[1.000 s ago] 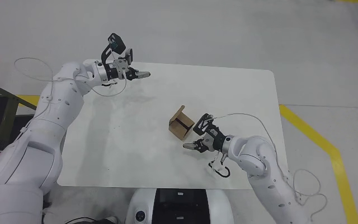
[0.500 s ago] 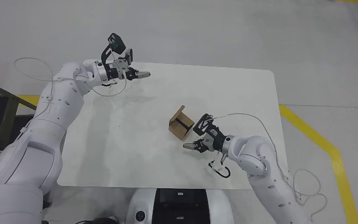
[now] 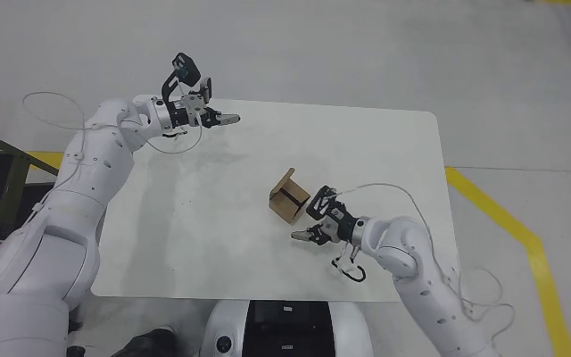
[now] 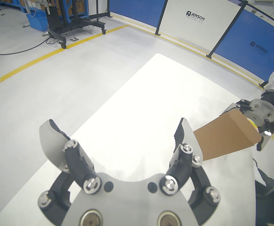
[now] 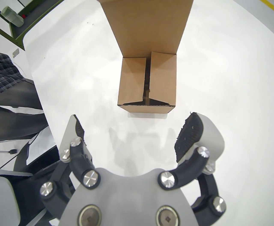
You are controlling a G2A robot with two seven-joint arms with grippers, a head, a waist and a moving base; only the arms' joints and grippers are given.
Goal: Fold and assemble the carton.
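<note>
The right claw (image 5: 132,126) gaped wide and empty, on the near side of the carton (image 5: 147,83) at mid-table. The left claw (image 4: 115,132), equally open and empty, hung at the far left edge. Flap-closing seemed in hand; the next move called for folding the raised flap over.

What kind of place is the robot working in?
Probably a factory hall or a robot test workshop: it has yellow floor lines, blue partition walls and a wheeled equipment stand.
</note>
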